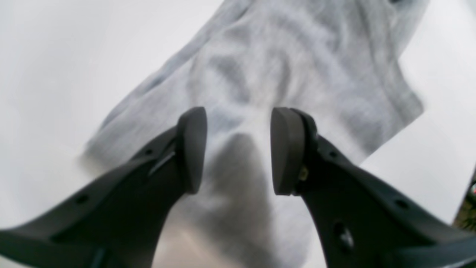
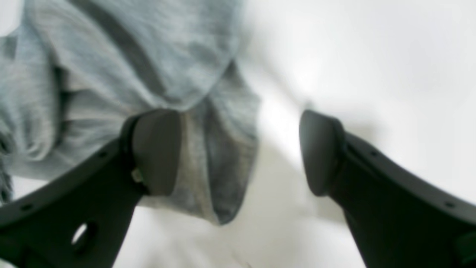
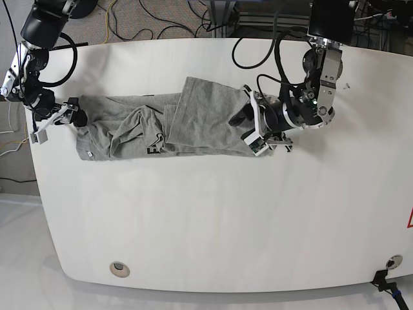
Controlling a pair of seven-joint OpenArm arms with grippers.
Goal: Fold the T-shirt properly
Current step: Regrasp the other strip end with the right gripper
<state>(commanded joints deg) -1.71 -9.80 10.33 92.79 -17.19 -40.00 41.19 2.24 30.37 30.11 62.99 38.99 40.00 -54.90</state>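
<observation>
The grey T-shirt lies crumpled along the back half of the white table, with one panel folded over on its right part and black lettering showing near its front edge. My left gripper is at the shirt's right end. In the left wrist view this gripper is open just above the wrinkled T-shirt, with a ridge of cloth under the gap. My right gripper is at the shirt's left end. This gripper is wide open, one finger over the T-shirt edge, the other over bare table.
Cables lie on the floor behind the table's far edge. A round fitting sits near the front left edge and another at the front right corner. A red mark shows at the right edge.
</observation>
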